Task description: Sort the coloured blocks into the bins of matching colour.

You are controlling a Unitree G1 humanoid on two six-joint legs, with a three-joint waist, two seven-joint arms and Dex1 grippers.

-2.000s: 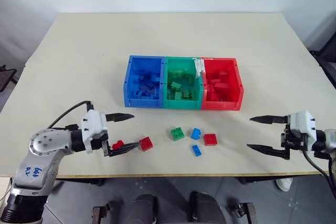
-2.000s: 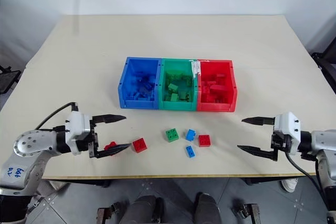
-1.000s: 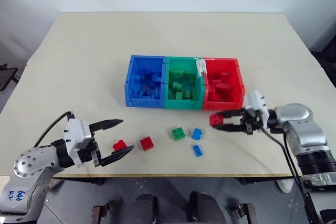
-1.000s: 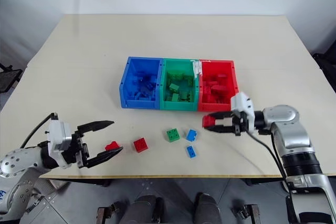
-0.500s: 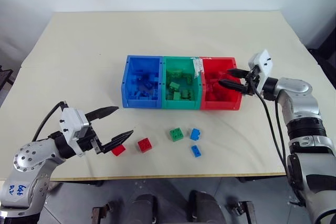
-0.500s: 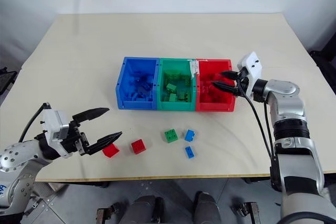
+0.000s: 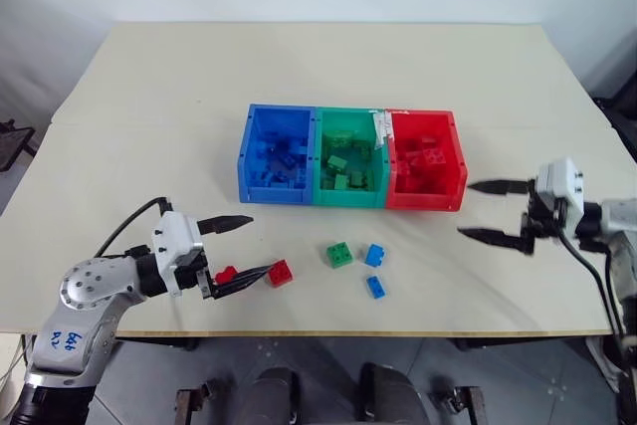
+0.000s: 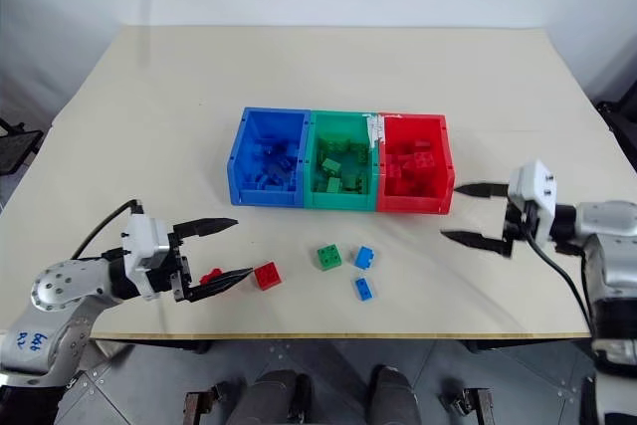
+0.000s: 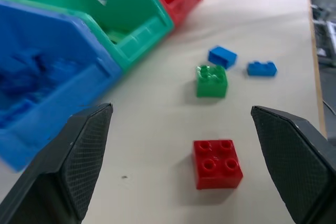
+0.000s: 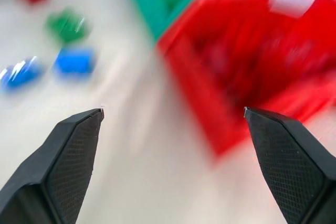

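My left gripper (image 7: 235,245) is spread wide above a small red block (image 7: 225,275) at lower left, light, rigid, slick plastic, so I'd pinch its flat sides; right gripper (image 7: 490,212) is open, empty beside the red bin (image 7: 455,161).

Blue handwritten characters on the left arm's (image 7: 85,296) grey housing are too unclear to read.

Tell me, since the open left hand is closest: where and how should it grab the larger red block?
Pinch the red block across two opposite flat side walls, coming level from the left hand. It sits studs up, apart from the others, with clear sides.
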